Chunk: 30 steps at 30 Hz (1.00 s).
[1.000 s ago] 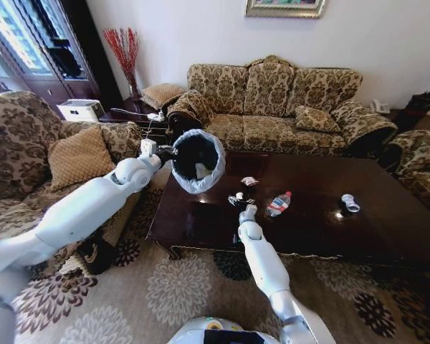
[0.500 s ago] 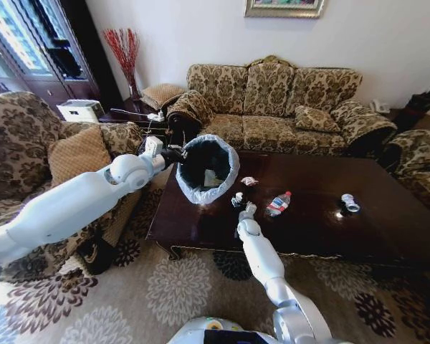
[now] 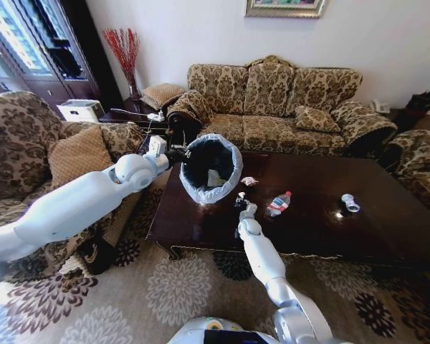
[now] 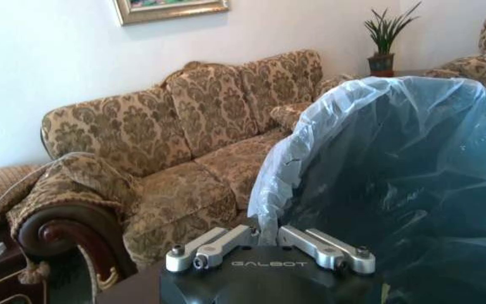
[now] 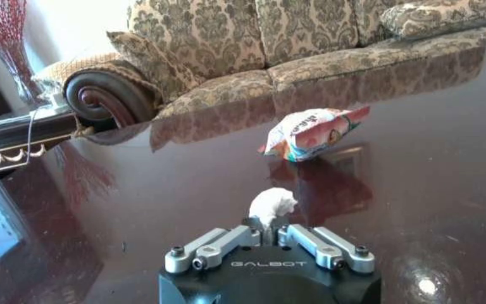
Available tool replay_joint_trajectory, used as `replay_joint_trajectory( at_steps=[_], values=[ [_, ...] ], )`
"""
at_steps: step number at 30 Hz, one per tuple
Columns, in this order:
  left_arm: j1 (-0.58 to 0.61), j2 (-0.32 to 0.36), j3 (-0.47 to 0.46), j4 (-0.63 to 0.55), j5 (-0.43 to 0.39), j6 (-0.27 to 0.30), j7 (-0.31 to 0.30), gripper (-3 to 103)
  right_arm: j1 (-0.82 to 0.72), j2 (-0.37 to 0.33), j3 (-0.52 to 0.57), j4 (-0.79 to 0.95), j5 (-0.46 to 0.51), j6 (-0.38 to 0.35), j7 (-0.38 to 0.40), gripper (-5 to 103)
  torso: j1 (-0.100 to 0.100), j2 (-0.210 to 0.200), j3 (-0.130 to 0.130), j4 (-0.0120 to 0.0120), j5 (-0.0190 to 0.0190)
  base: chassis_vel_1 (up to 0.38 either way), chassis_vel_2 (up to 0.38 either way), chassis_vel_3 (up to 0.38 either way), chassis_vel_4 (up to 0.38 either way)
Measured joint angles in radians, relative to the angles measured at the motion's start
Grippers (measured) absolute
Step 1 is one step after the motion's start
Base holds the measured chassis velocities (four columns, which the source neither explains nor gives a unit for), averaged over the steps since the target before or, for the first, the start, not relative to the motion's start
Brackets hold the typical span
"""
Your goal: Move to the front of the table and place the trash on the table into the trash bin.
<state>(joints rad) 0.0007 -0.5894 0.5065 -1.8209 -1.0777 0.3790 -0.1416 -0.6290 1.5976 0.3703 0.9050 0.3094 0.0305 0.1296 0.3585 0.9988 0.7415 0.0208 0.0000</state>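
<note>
Now the right gripper [image 5: 267, 235] pinches a white paper scrap [image 5: 273, 204] beside the trash bin [image 3: 211, 169], whose rim the left gripper [image 3: 173, 155] clamps.

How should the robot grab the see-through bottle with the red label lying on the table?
Probably around its middle, near the red label, coming down from above. The bottle lies on its side on the table, so its round body faces up. Setting the jaws across the narrow width, not along its length, should keep it from rolling.

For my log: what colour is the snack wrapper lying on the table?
The snack wrapper is mostly pink and white with some green, best seen in the right wrist view.
</note>
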Motion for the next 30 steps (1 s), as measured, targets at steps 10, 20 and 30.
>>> replay_joint_trajectory(
  at_steps=[10,20,30],
  values=[
    [-0.047,0.017,0.035,0.027,-0.080,0.069,-0.030,0,-0.193,-0.078,-0.032,0.455,0.201,-0.031,0.000,0,0.000,0.000,0.000,0.0001,0.0003,0.000,0.000,0.000,0.000],
    [-0.073,-0.035,0.070,0.111,-0.144,0.111,-0.061,0,-0.266,-0.283,-0.151,1.234,0.466,-0.183,0.000,0,0.000,0.000,0.000,-0.0001,-0.0001,0.000,0.000,0.000,0.000],
    [-0.107,-0.094,0.100,0.103,-0.182,0.126,-0.093,0,-0.232,-0.374,-0.381,1.260,0.320,-0.257,0.000,0,0.000,0.000,0.000,-0.0001,0.0004,0.000,0.000,0.000,0.000]
  ],
)
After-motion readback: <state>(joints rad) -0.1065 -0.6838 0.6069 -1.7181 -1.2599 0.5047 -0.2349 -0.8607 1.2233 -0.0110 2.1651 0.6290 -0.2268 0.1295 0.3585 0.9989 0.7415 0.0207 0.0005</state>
